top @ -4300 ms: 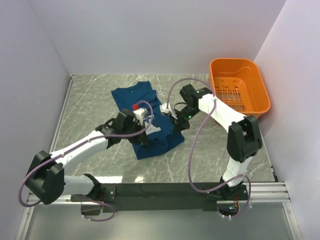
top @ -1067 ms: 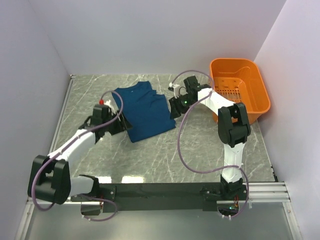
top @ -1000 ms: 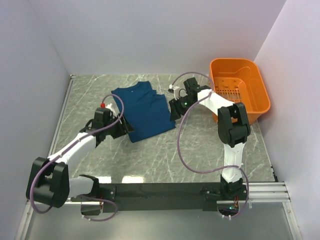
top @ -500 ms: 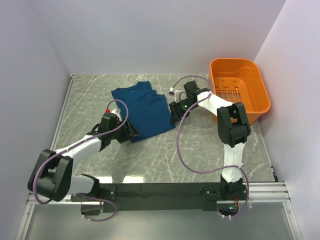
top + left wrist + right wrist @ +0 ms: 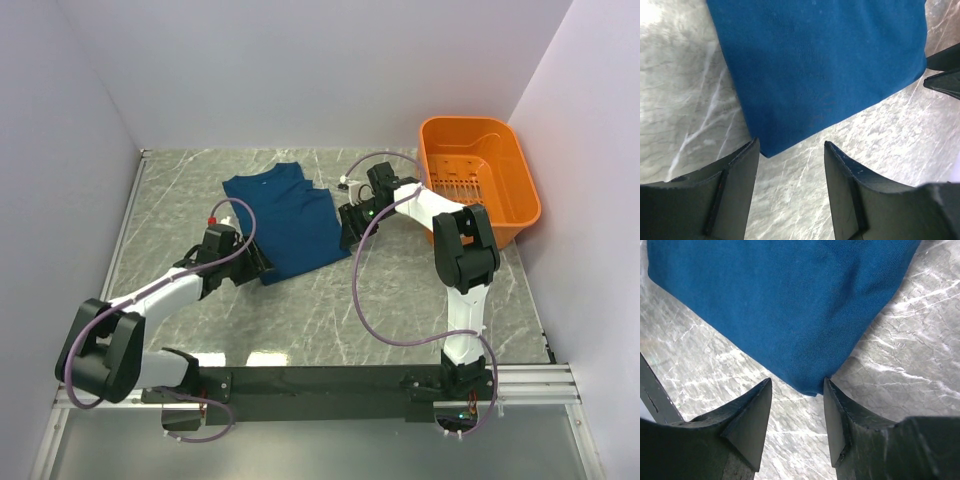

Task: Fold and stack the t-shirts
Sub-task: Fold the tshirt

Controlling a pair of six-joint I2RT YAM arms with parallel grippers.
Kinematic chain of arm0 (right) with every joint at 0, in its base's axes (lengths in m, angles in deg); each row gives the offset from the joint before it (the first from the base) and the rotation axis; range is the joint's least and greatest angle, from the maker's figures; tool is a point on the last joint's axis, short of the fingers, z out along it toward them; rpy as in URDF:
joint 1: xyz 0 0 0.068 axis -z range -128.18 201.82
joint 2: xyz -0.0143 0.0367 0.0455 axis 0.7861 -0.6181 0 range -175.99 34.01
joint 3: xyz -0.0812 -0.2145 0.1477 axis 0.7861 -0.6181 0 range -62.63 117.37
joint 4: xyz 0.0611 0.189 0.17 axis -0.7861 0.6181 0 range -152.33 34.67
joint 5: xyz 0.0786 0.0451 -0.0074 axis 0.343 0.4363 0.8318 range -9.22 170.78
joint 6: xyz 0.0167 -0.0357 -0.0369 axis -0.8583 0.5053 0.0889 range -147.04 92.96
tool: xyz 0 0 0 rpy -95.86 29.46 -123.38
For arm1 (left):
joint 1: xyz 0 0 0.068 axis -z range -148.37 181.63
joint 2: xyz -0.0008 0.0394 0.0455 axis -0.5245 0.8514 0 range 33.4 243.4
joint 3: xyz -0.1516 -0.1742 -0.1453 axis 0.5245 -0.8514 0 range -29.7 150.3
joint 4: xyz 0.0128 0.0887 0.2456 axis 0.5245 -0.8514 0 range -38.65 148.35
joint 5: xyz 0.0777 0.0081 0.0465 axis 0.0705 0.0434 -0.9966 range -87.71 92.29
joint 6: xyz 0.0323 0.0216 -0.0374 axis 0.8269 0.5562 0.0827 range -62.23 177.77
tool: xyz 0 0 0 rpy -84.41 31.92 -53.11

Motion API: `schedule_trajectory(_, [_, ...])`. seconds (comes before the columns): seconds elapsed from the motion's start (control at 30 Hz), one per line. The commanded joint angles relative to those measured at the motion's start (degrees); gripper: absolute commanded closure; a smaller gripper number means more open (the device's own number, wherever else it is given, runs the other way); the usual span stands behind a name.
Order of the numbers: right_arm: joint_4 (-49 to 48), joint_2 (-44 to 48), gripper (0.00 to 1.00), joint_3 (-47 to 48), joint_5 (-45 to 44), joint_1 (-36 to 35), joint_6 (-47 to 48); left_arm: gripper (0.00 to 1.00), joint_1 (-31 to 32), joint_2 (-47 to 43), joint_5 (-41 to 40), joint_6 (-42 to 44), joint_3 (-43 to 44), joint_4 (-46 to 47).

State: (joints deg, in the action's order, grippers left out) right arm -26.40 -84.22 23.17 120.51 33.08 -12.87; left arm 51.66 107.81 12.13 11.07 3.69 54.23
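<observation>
Left gripper: two black fingers spread apart and gripping nothing. In the left wrist view the near left corner of the dark navy-blue cotton t-shirt lies just at the mouth of the gap. Whether a finger touches the cloth cannot be told.

Right gripper: black fingers likewise parted and empty. In the right wrist view the near right corner of the t-shirt points into the gap between their tips.

Garment: in the top view the t-shirt lies flat as a folded, roughly rectangular panel. Its neckline is towards the far wall, and a plain blue face is uppermost. It sits left of centre, with the left gripper at one near corner and the right gripper at the other.

Arms: white links with black joints reach inward from both sides, each trailing a looped purple cable.

Surface: a grey marbled tabletop with white veining, showing soft glare patches near the front edge. A black mounting rail runs along that edge and carries both bases.

Surroundings: an orange plastic basket with a slotted floor stands at the far right corner, well apart from the garment. Plain pale lavender walls enclose the table on three sides.
</observation>
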Motion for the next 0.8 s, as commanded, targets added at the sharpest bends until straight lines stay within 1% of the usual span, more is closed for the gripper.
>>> schedule_trajectory(0.0, [-1.56,-0.15,0.48,-0.28,1.14,0.2,-0.73,0.4,0.36,-2.52,-2.73,1.96,2.03,-2.56])
schedule_trajectory(0.17, [-1.29,-0.42,0.52,-0.28,1.23,0.11,-0.9,0.41,0.62,-1.29,-0.97,1.0,0.37,0.07])
schedule_trajectory(0.37, [-1.38,-0.24,0.52,-0.81,-0.87,0.2,-1.08,0.41,1.76,1.87,-0.18,0.29,0.63,2.18])
schedule_trajectory(0.5, [-2.17,0.81,0.48,-1.33,-3.77,0.29,-1.43,0.41,2.2,2.84,-0.18,0.12,0.98,2.98])
schedule_trajectory(0.53, [-2.35,1.16,0.44,-1.77,-4.3,0.29,-1.26,0.41,2.29,3.02,-0.27,0.12,1.07,2.98])
schedule_trajectory(0.57, [-2.87,1.51,0.43,-2.04,-4.74,0.2,-1.25,0.42,2.21,3.02,-0.27,0.2,0.98,2.98])
schedule_trajectory(0.7, [-3.4,2.31,0.41,-2.92,-5.54,0.37,-0.99,0.43,2.29,3.02,-0.53,0.12,0.37,3.33])
schedule_trajectory(0.77, [-3.32,1.7,0.41,-2.83,-4.49,0.29,-1.16,0.46,2.29,3.19,-0.18,-0.06,0.1,3.77])
